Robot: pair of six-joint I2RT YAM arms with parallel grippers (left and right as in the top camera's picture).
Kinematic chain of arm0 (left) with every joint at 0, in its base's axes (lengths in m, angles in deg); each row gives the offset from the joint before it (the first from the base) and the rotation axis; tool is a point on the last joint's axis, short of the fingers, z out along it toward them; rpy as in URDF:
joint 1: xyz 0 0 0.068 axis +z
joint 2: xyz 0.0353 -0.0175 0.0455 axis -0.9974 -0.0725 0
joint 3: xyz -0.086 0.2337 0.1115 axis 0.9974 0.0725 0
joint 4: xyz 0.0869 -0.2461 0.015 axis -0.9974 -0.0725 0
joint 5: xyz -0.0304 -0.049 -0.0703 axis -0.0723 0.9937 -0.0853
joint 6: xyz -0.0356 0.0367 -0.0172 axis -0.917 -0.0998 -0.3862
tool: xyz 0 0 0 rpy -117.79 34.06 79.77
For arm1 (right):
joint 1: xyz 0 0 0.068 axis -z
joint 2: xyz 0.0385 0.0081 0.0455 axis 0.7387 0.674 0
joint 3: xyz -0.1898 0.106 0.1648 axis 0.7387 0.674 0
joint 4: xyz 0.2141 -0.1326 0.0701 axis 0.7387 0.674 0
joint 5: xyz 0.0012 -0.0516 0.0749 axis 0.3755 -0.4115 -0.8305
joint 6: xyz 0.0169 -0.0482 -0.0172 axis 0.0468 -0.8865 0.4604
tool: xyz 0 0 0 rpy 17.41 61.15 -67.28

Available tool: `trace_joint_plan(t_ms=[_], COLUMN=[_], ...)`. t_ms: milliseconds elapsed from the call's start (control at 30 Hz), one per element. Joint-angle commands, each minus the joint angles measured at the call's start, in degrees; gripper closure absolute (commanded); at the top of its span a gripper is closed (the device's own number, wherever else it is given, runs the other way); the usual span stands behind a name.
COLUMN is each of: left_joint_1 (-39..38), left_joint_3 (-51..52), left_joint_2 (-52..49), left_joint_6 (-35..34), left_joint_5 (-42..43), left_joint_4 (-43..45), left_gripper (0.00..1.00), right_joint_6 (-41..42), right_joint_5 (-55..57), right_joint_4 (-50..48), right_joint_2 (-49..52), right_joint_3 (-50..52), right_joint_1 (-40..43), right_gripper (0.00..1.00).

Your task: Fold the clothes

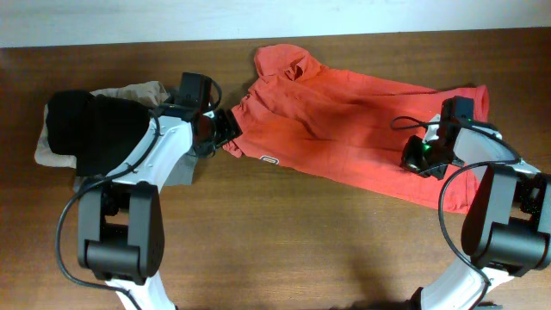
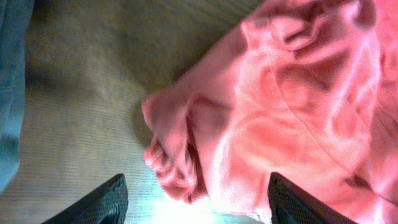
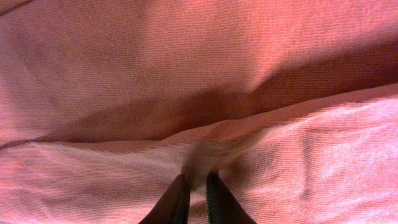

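On my right wrist view the right gripper [image 3: 196, 186] has its jaws pressed almost together, with a small pucker of the red-orange T-shirt [image 3: 199, 81] nipped between the two dark fingers [image 3: 177, 199] — so it has hold of the cloth, right at a fold line running across the fabric. On the left wrist view the left gripper [image 2: 198, 199] stands wide open, its fingers far apart at the bottom corners. A bunched, rumpled edge of the shirt lies between them on the wood, and as far as I can see neither finger grips it.

From overhead, the T-shirt lies loosely spread across the upper middle and right of the table [image 1: 301, 250], running aslant from the left gripper's end down to the right arm. The right gripper sits on the shirt near its right end. The left one is at the shirt's left edge, just above a small white outlined mark [image 1: 271, 159] on the cloth. Left of the left arm, apart from the shirt, I see a pile of garments — a black one [image 1: 82, 125] over a beige one [image 1: 142, 90] — partly hidden by the arm
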Motion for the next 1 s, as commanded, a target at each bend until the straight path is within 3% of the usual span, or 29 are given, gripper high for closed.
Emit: trace_joint_plan(t_ms=[0,167,300,500,600,800,967], left_joint_1=[0.0,0.0,0.0,0.2,0.5,0.9,0.9], left_joint_3=[1.2,6.0,9.7,9.7,9.7,9.7,9.8], left_joint_2=[0.2,-1.4,-1.6,-1.4,-0.9,4.4,4.6], left_joint_6=[-4.9,-12.5,-12.8,-11.1,-11.1,-11.1,-10.4], left_joint_5=[3.6,5.5,5.5,7.8,10.1,9.6,11.3], left_joint_4=[-1.9,3.2,11.9,13.9,13.6,13.0,14.6], left_gripper=[0.28,0.28,0.32,0.35,0.32,0.18,0.16], right_joint_6=[-0.2,-0.2,-0.2,-0.2,-0.3,-0.3,-0.2], right_joint_5=[1.7,1.7,1.7,1.7,1.7,1.7,2.7], right_joint_4=[-0.2,-0.2,-0.1,0.0,0.0,-0.1,0.0], right_joint_2=[2.6,2.6,2.6,2.6,2.6,2.6,2.6], right_joint_3=[1.6,1.6,1.6,1.6,1.6,1.6,1.6], right_joint_1=[-0.6,-0.6,-0.6,-0.6,-0.6,-0.6,-0.6], right_gripper=[0.84,0.84,0.84,0.84,0.84,0.83,0.84])
